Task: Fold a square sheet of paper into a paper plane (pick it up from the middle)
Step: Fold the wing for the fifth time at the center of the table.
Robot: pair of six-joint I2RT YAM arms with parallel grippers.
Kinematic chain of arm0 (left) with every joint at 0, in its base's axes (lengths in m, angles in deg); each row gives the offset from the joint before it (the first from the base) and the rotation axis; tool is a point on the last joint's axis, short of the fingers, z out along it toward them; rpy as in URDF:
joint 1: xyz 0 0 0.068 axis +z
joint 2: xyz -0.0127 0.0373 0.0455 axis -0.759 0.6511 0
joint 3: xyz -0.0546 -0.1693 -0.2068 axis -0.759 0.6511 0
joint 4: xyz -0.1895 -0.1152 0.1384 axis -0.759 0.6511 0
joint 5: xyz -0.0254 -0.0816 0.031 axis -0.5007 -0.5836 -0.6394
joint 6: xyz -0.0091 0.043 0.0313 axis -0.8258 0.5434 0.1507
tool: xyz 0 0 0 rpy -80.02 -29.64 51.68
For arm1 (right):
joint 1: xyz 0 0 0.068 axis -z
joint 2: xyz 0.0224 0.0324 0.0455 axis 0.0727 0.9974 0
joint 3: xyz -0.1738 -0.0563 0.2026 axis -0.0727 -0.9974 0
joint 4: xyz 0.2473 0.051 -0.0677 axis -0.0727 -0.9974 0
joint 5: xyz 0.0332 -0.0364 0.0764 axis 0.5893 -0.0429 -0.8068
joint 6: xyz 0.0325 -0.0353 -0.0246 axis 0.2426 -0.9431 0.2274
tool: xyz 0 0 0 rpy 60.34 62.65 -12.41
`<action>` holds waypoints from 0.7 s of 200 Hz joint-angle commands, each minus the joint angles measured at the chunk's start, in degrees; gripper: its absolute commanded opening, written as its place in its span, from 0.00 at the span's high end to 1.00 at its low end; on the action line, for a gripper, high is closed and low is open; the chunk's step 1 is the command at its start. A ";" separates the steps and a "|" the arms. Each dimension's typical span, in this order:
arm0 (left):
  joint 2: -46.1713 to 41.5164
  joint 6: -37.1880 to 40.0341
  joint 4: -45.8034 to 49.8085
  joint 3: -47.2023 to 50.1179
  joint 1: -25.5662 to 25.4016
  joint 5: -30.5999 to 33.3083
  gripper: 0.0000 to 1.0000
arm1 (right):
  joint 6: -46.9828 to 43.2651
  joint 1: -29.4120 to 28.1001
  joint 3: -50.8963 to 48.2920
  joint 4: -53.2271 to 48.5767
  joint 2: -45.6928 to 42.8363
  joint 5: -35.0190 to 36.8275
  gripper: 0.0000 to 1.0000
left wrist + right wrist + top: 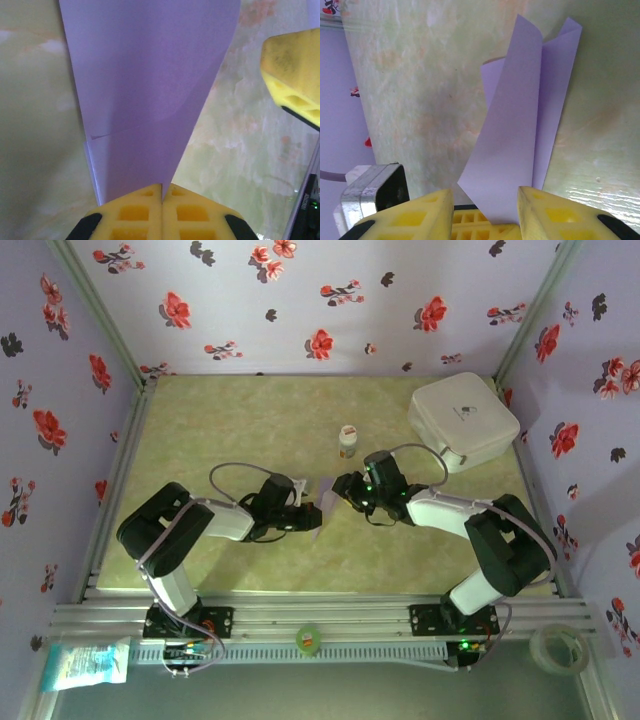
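Observation:
The square sheet of paper [327, 497], pale lilac and creased into a long pointed shape, is held up above the green table between the two arms. My left gripper [314, 512] is shut on its narrow end; in the left wrist view the yellow pads [145, 210] meet on the paper [150, 90], which fans out away from them. My right gripper [342, 487] faces it from the right and is open. In the right wrist view the paper [520, 130] stands in the gap between the spread jaws of that gripper [485, 210]. One right fingertip [292, 65] shows in the left wrist view.
A white rounded box [463, 420] sits at the back right and a small bottle [347, 441] just behind the grippers. On the near rail lie a green tape roll [308, 640], a clear tape roll [557, 648] and a packet [85, 662]. Flowered walls [60, 390] enclose the table.

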 commanded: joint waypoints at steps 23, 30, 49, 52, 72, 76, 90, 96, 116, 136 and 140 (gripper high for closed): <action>3.54 -3.71 -6.74 0.82 1.29 -4.85 1.00 | -1.70 0.27 -1.23 0.81 0.84 -1.60 0.63; 4.04 -4.12 -7.38 0.76 1.49 -5.39 1.00 | -1.86 0.29 -1.47 0.73 0.86 -1.54 0.63; 5.08 -5.12 -8.20 0.40 1.68 -6.66 1.00 | -2.31 0.34 -1.50 0.29 0.74 -1.44 0.64; 5.28 -5.19 -8.28 0.33 1.68 -6.87 1.00 | -2.38 0.33 -1.53 0.21 0.75 -1.43 0.64; 6.39 -5.91 -8.53 -0.17 1.78 -8.20 1.00 | -3.01 0.36 -1.55 -0.33 0.87 -1.21 0.65; 6.56 -6.00 -8.61 -0.30 1.85 -8.50 1.00 | -3.17 0.35 -1.54 -0.33 0.90 -1.23 0.65; 6.99 -6.62 -8.68 -0.55 1.94 -8.91 1.00 | -3.45 0.35 -1.62 -0.42 0.97 -1.33 0.66; 7.20 -6.98 -8.91 -0.55 2.02 -9.10 1.00 | -3.61 0.36 -1.66 -0.42 1.05 -1.38 0.66; 7.83 -8.09 -9.44 -0.85 2.36 -10.36 1.00 | -4.28 0.35 -1.71 -0.34 1.09 -1.64 0.69; 8.20 -8.88 -8.93 -1.43 2.47 -11.17 1.00 | -5.15 0.34 -1.75 -0.20 1.09 -1.80 0.74; 8.33 -9.08 -8.77 -1.44 2.47 -11.32 1.00 | -5.25 0.36 -1.75 -0.24 1.08 -1.80 0.75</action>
